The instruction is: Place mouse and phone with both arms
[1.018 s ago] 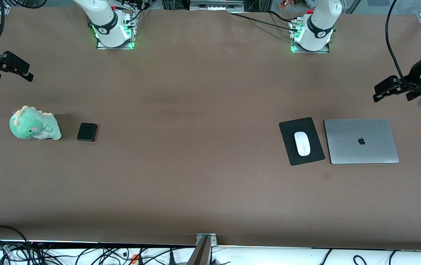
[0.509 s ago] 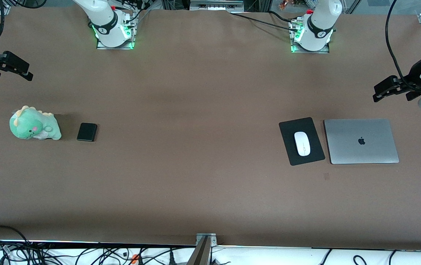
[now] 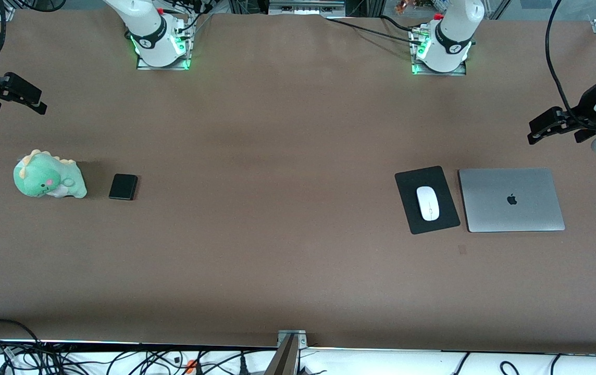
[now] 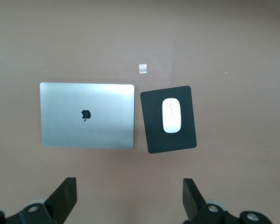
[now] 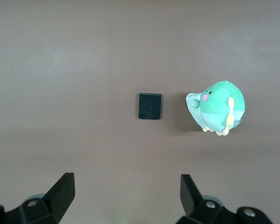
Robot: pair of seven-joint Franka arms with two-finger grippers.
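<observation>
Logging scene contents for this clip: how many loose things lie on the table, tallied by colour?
Black: 2, the phone and the mouse pad
White: 1, the mouse on that pad
Grey: 1, the laptop
Green: 1, the plush toy
Total: 5

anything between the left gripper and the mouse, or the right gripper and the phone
Nothing visible. The left gripper hangs open, high above bare table near the laptop; the mouse lies uncovered on the mouse pad. The right gripper is open; the phone lies exposed beside the plush dinosaur.
</observation>
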